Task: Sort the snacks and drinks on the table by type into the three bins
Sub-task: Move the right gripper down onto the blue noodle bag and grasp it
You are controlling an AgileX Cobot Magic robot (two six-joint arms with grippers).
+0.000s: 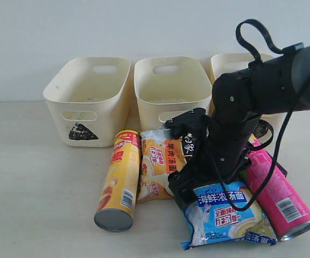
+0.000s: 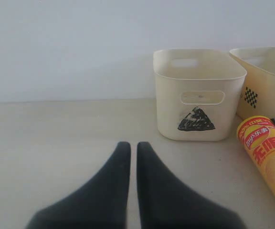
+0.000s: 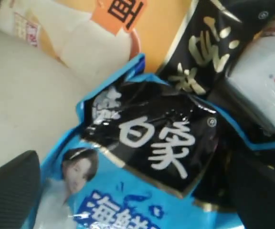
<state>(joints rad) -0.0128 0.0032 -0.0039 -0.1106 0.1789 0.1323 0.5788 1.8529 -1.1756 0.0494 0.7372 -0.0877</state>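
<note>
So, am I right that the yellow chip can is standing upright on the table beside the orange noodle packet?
Not quite. The exterior view shows the yellow chip can lying on its side, not standing upright. The rest holds: it is on the table beside the orange noodle packet.

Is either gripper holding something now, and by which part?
Nothing is held. The left gripper is shut and empty. The right gripper is open, its fingers either side of the black-printed end of the blue noodle packet.
</note>
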